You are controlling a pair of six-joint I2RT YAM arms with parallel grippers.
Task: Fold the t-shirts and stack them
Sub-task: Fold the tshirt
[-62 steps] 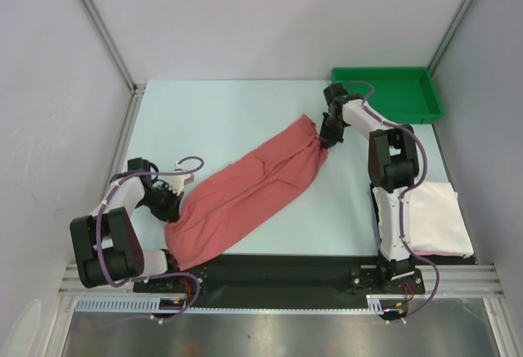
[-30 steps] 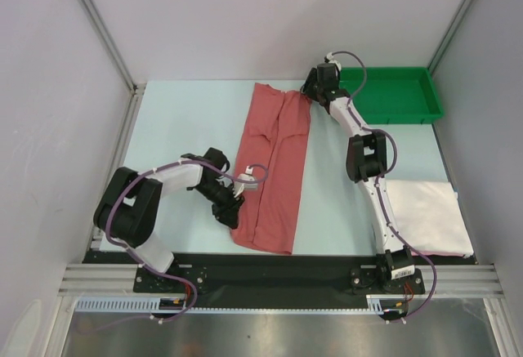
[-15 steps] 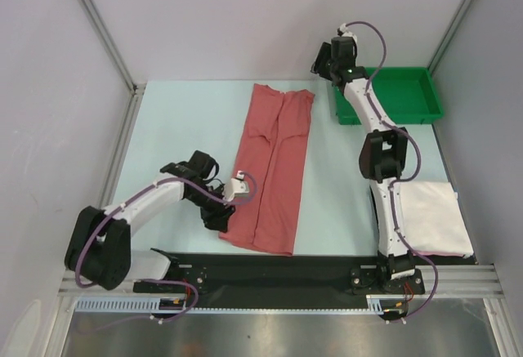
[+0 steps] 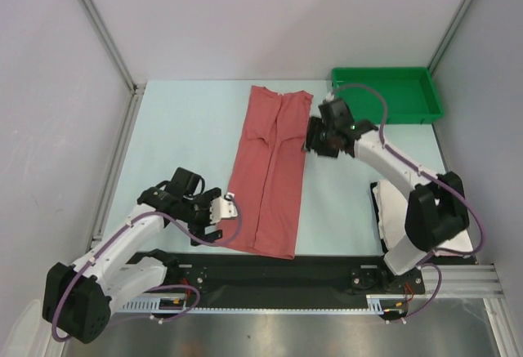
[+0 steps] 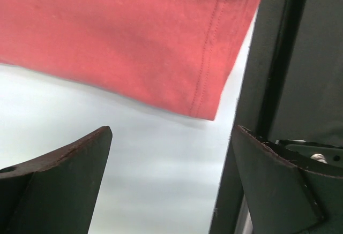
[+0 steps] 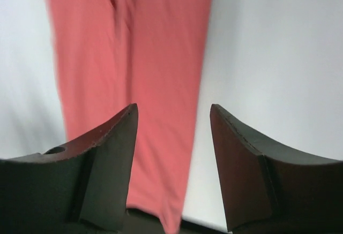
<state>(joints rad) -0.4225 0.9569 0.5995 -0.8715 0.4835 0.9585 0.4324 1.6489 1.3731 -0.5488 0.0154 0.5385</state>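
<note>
Salmon-red t-shirt (image 4: 270, 173) mid-fold, long strip on worktop (image 4: 180, 128); both jaws spread, empty. Next prob: grip near hem corners, fold fwd.

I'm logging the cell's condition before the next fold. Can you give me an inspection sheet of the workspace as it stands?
Surface: pale blue table, no spills seen.
Job's things: salmon-red t-shirt lies mid-table as a long folded strip; white t-shirt lies folded at near right, partly hidden by the right arm.
Clutter: green tray at the far right corner; nothing else seen.
Grippers: left gripper open, beside the salmon-red t-shirt's near left corner, holding nothing; right gripper open at its right edge, holding nothing.
Cables: purple cables run along both arms; one loops over the tray.
Surroundings: grey walls, metal frame posts, black base strip at the near edge.
</note>
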